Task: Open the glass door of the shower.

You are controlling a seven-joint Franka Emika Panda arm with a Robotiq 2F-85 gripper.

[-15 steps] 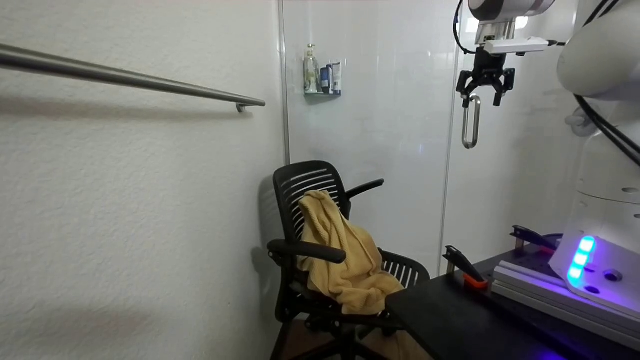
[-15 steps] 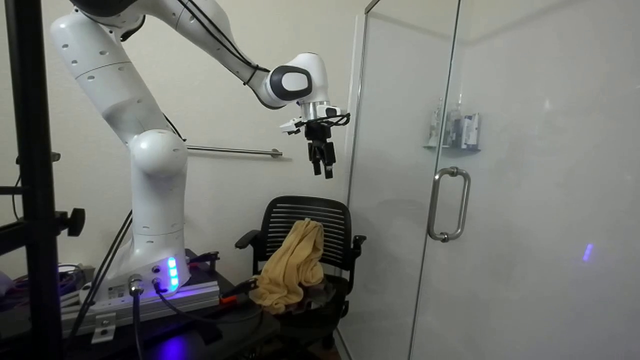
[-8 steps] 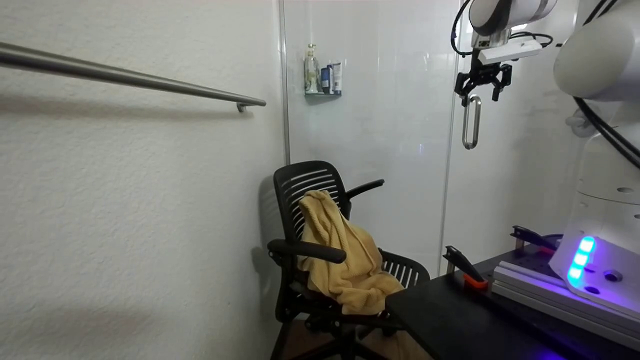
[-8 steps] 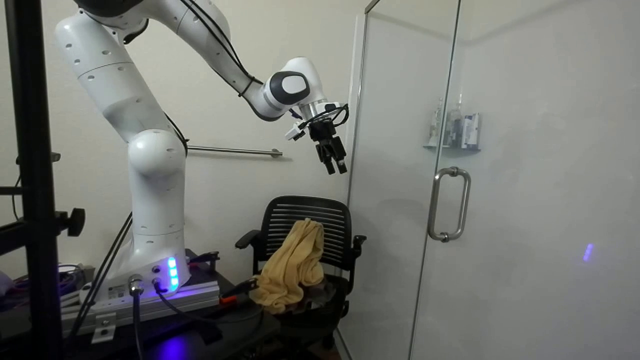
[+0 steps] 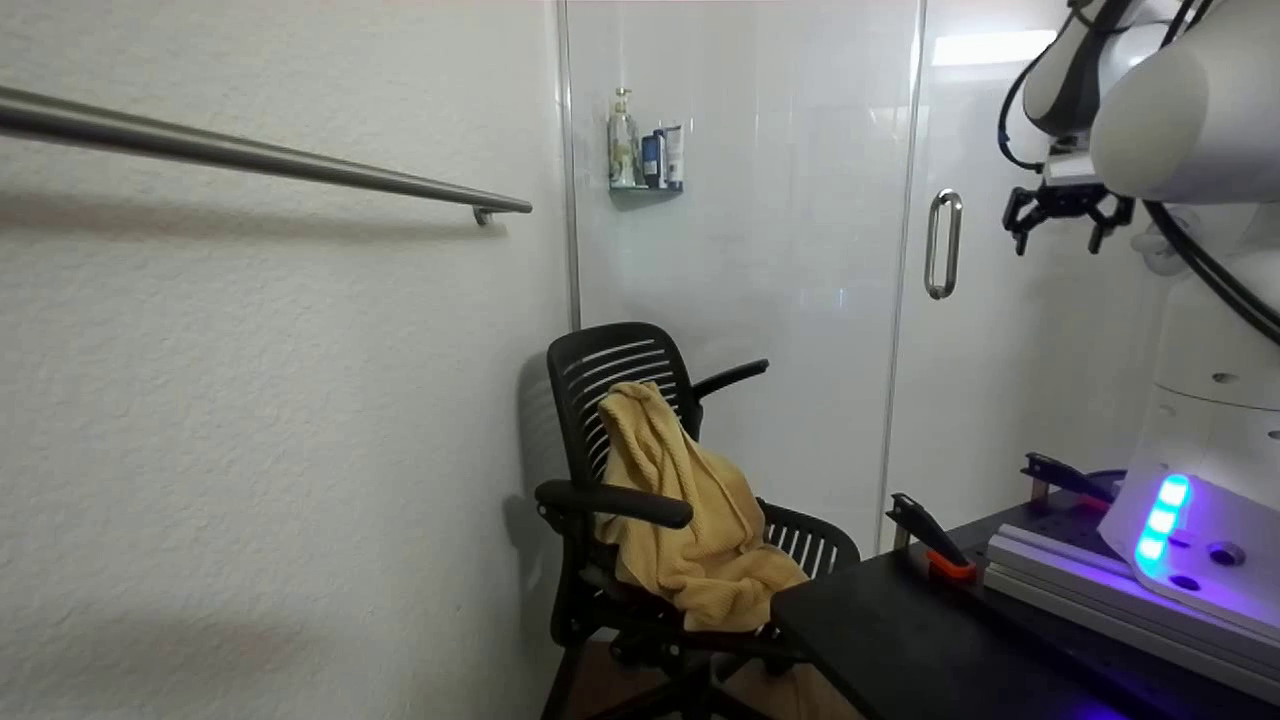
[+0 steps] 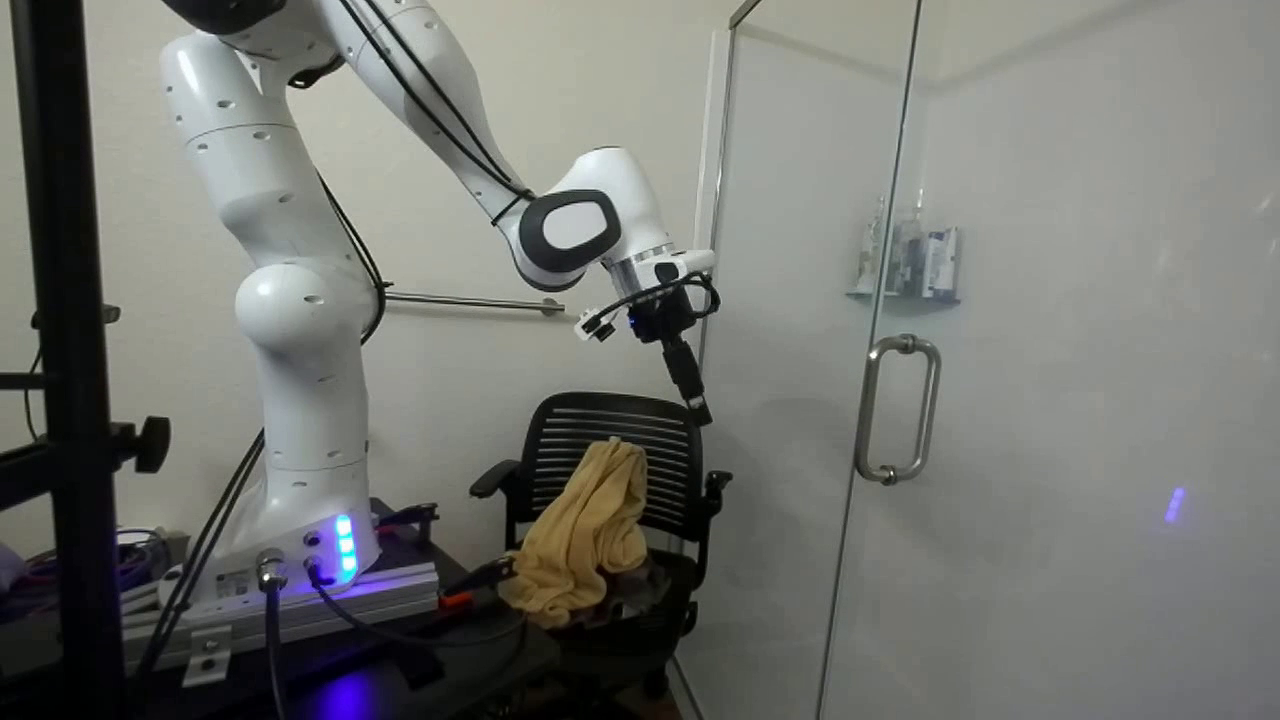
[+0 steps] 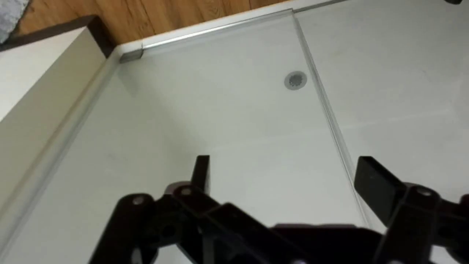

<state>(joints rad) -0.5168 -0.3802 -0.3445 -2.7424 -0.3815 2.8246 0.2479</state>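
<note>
The glass door (image 5: 1000,380) of the shower is clear; in another exterior view its large panel (image 6: 1060,300) fills the right side and lines up with the adjoining panel (image 6: 790,300). Its silver bar handle (image 6: 868,410) is near the panel seam and also shows in an exterior view (image 5: 955,245). My gripper (image 5: 1058,245) is open and empty, fingers pointing down, apart from the handle. In an exterior view the gripper (image 6: 698,412) is left of the handle and tilted toward the glass. In the wrist view the gripper (image 7: 285,161) spans pale shower surfaces; the handle is out of view.
A black chair (image 6: 620,415) with a yellow towel (image 6: 590,530) stands below the gripper, before the glass. A metal rail (image 5: 250,150) runs along the wall. A shelf with bottles (image 5: 645,155) is behind the glass. A black table (image 5: 900,630) bears the arm. A drain (image 7: 295,80) shows below.
My gripper has moved down, tilted and turned; in an exterior view it has gone right, away from in front of the handle. The door and chair have not moved.
</note>
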